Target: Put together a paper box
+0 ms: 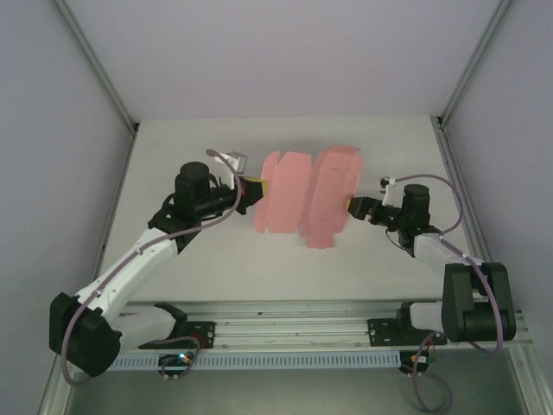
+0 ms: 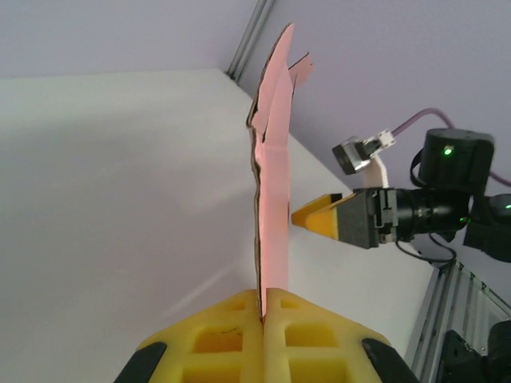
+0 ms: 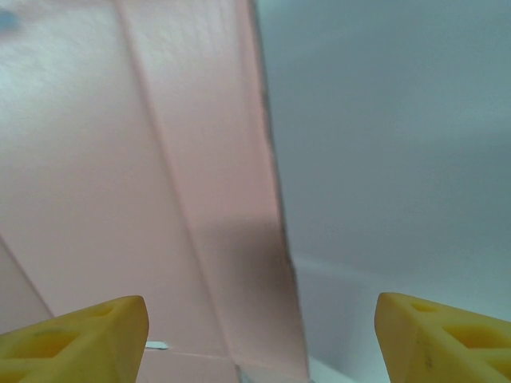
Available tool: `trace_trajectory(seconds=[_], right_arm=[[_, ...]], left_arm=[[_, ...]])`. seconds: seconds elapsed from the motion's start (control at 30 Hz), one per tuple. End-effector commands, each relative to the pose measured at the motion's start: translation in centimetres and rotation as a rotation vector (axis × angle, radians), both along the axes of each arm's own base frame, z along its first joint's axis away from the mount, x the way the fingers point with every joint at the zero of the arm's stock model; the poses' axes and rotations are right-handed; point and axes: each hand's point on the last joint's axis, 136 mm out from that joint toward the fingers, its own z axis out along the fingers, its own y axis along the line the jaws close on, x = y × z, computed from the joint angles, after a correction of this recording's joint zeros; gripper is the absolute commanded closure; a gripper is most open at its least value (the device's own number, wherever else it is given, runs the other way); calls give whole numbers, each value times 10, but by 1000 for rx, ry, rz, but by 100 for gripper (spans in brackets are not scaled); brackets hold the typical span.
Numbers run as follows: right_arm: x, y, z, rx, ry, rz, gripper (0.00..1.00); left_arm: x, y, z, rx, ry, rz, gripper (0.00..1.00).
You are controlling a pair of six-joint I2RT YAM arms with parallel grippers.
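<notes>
Plain pale pink paper box, yellow fingers, white table.

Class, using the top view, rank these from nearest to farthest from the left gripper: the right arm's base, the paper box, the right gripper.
1. paper box: clamped in the left gripper, spreading to its right.
2. right gripper: across the sheet, at its far edge.
3. right arm's base: lower right of the view.

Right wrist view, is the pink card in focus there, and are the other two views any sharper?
Right wrist view: the paper box is very close and soft, its fold lines smeared. Left wrist view: its edge is crisp against the table. Top external view: even light, no glare, and its lower edge looks clear.
</notes>
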Motion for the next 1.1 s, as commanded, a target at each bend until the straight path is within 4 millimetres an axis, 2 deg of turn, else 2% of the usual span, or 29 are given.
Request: trace_trajectory(seconds=[0.0,0.07,0.1,0.17,0.2,0.3,0.43,0.5,0.53,0.67,0.7,0.73,0.77,0.8,0.87,0.93,1.0,1.07], right_arm=[[-6,12,13,39,-75,84,24],[-7,15,17,54,-87,102,25],[-7,16,18,63,-88,107,30],[-8,18,24,79,-105,126,41],[-9,19,28,85,-117,132,50],[-14,20,34,85,-129,138,70],[-20,13,30,23,-91,99,80],[-24,13,34,8,-104,99,96],[-25,12,36,6,-113,92,100],[-29,11,46,-44,-133,94,100],[-30,11,47,-72,-133,99,100],[-32,13,47,-107,-132,115,100],[-34,16,45,-148,-127,131,100],[-37,19,43,-195,-121,153,100],[-40,26,37,-291,-105,196,100],[-43,30,31,-375,-87,241,100],[-38,26,28,-486,-71,243,100],[-27,16,30,-616,-72,222,100]], left_arm=[[-11,-3,17,-38,-63,-41,100],[-16,-5,23,-51,-74,-58,100],[-17,-6,26,-52,-78,-62,100],[-18,-5,29,-50,-90,-56,100],[-18,-4,30,-47,-95,-45,100],[-13,2,28,-24,-99,3,100],[-3,12,19,21,-88,93,100],[0,14,16,29,-84,110,100],[0,15,16,29,-86,112,100],[10,25,1,79,-68,194,100],[15,32,-9,111,-51,240,90],[18,39,-20,146,-28,282,61],[22,48,-31,183,-5,335,24],[25,59,-45,228,23,395,0],[27,83,-67,311,70,507,0],[26,104,-80,372,108,590,0],[24,117,-83,392,126,633,0],[22,120,-80,372,127,638,0]])
